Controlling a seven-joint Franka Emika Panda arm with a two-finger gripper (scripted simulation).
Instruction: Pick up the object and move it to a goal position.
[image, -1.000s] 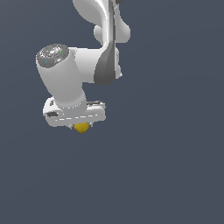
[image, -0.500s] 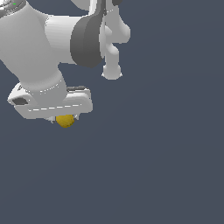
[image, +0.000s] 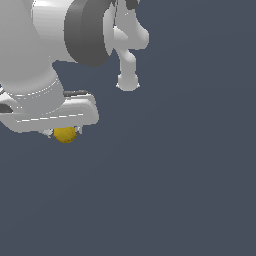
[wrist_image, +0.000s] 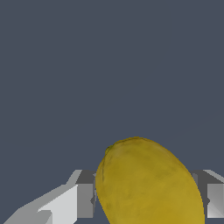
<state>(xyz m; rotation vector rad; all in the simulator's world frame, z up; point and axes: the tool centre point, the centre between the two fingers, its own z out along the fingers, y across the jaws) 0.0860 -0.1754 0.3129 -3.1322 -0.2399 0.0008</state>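
The object is a small mustard-yellow egg-shaped thing with a mostly smooth skin. In the exterior view it hangs just under the white gripper (image: 64, 133), at the exterior view's left, with only its lower part showing below the hand. In the wrist view the object (wrist_image: 148, 183) looms large between the two grey fingers (wrist_image: 85, 194), which press on both its sides. The gripper is shut on the object and holds it in the air. The fingertips are mostly hidden behind the object and the hand.
The white and grey arm (image: 75, 35) fills the upper left of the exterior view, with another white link (image: 127, 55) behind it. The background is a plain dark grey-blue.
The arm with the object in its gripper has come closer to the exterior camera and moved toward the exterior view's left, appearing much larger. The object stays gripped.
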